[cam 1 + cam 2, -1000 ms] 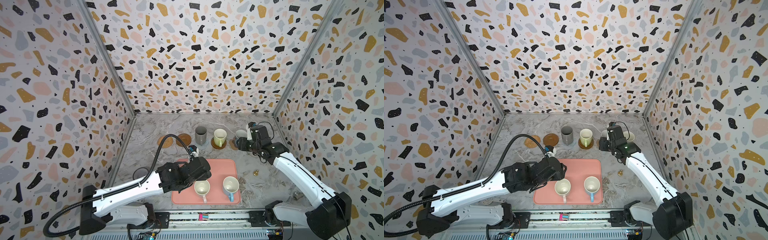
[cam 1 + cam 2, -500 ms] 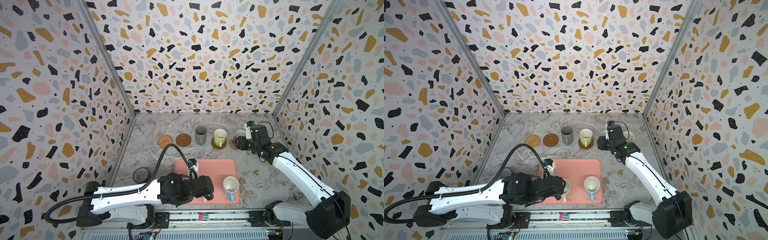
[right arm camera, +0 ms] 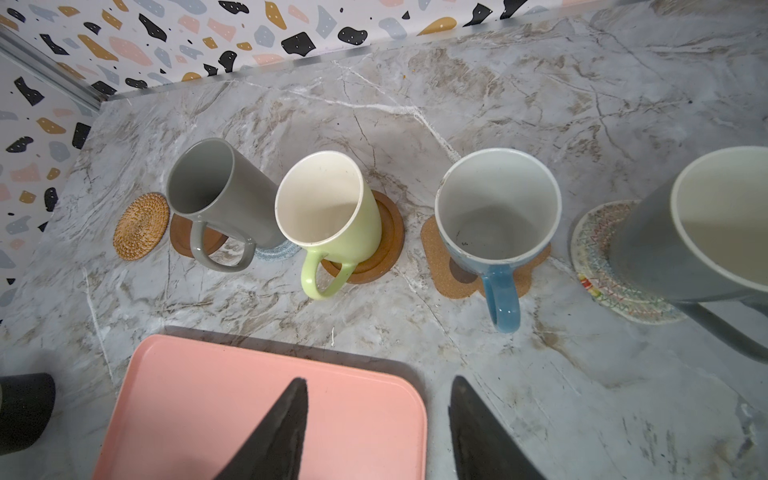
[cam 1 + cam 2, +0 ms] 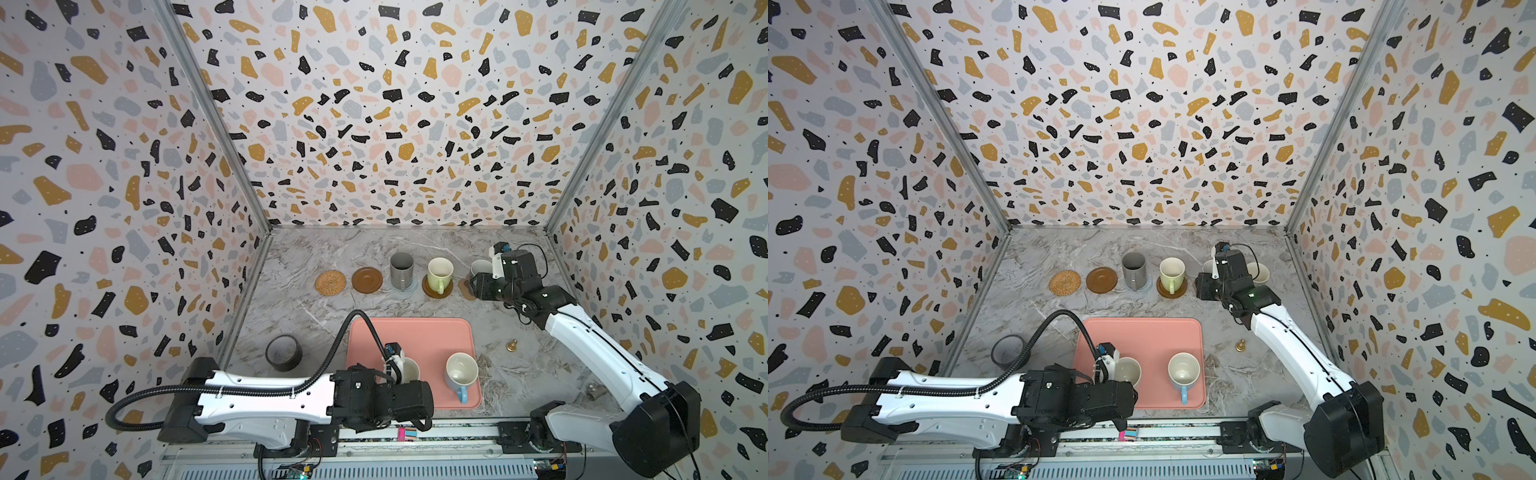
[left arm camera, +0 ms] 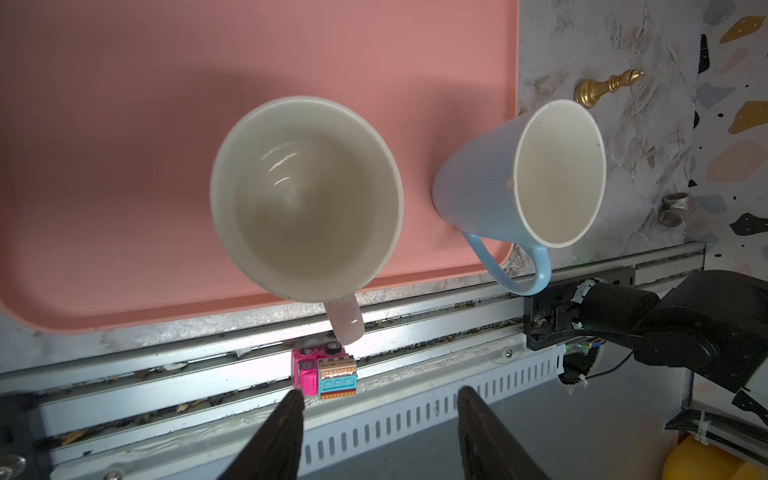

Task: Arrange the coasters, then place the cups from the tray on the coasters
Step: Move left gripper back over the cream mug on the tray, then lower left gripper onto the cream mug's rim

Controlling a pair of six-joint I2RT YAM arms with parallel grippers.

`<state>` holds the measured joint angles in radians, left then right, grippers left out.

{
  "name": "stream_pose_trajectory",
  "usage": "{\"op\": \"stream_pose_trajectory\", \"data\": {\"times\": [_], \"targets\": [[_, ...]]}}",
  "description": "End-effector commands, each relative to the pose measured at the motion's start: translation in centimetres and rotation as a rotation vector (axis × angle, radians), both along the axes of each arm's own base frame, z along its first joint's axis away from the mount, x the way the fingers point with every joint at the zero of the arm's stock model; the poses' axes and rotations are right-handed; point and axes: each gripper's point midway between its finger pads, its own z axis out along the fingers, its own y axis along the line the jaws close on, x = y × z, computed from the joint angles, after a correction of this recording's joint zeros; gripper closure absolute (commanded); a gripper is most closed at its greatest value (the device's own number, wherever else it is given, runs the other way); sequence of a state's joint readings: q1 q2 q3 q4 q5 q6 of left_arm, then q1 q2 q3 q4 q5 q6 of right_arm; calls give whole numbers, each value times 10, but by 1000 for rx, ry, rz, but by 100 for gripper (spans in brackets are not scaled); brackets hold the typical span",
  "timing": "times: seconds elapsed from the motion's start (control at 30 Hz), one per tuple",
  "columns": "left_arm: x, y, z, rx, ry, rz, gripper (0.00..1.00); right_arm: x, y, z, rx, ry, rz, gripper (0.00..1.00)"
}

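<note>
A smooth salmon tray [image 4: 415, 332] with rounded corners lies low in the centre of both top views on the veined marble tabletop [image 4: 316, 249]. It carries a glossy pale pink mug [image 5: 307, 199] and a light blue mug [image 5: 478, 195]. Above it lie a woven tan coaster [image 4: 330, 282] and a wooden disc [image 4: 367, 279], both uncovered. The left arm [image 4: 266, 395] stretches low along the bottom edge, its left gripper [image 5: 380, 392] spread and empty; the right gripper [image 3: 379, 380] is likewise spread

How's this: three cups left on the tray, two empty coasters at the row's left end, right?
Not three: only two cups sit on the tray, the pale pink cup and the light blue cup, as the left wrist view shows. The woven coaster and brown disc are indeed empty.
</note>
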<state>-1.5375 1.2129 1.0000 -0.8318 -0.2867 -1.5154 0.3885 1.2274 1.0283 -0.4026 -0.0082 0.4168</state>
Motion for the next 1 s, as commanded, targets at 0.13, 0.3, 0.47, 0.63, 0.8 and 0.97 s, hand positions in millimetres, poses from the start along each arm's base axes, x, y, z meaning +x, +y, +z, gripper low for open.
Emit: {"op": "stream_pose_trajectory", "data": {"times": [0.13,0.3,0.47,0.63,0.8,0.97], "targets": [[-6,-9,-19,6,35,3,39,0,-5,6,1,-27,-1,44],[-6,-2,-33,43,47,29,40,0,-10,5,-3,-23,-6,44],[-4,1,-40,70,39,48,40,-1,-15,1,4,-18,-18,44],[3,2,-48,87,42,72,41,-2,-18,-4,5,-6,-21,44],[11,2,-53,122,37,66,41,-2,-20,-7,4,4,-25,43],[17,2,-58,171,32,51,42,-1,-23,-10,3,11,-32,44]]}}
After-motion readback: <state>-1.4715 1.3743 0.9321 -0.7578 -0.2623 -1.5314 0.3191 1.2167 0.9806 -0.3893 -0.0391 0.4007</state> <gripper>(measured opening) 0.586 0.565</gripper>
